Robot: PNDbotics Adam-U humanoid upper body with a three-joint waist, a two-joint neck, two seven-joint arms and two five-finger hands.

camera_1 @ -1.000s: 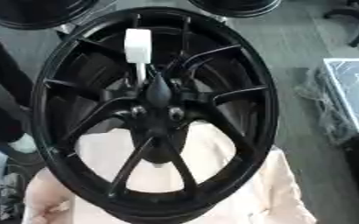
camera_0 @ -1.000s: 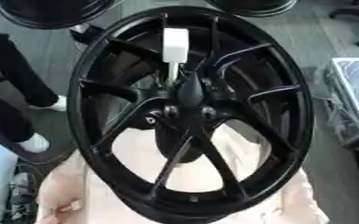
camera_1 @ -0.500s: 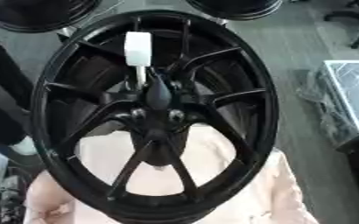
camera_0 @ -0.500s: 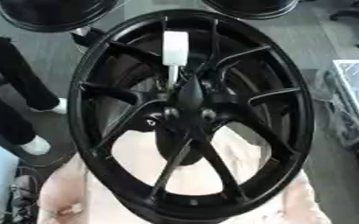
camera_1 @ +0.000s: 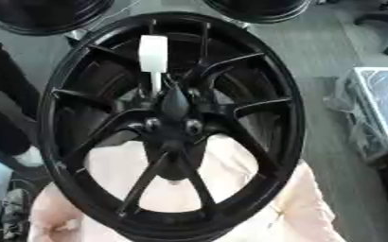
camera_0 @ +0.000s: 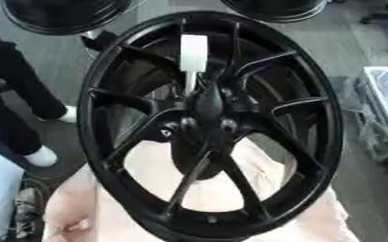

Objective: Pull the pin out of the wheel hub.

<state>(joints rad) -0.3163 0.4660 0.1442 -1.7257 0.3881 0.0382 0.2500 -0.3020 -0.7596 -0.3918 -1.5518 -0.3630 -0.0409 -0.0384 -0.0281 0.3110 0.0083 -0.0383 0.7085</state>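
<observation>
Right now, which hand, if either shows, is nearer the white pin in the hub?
Cannot tell: neither the left hand nor the right hand shows in either view. The white pin stands in the wheel hub.

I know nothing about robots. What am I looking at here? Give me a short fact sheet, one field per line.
Main object: black wheel hub, spoked, lying roughly flat, face up
Pin: white pin with a thin shaft, sticking out just above the hub's centre; still in place
Support: pale pink cloth visible behind and below the spokes
Robot hands: neither shows in either view
Background: more black wheels at the top edge, grey floor, a plastic-wrapped box at the right
Task status: pin not yet pulled
</observation>
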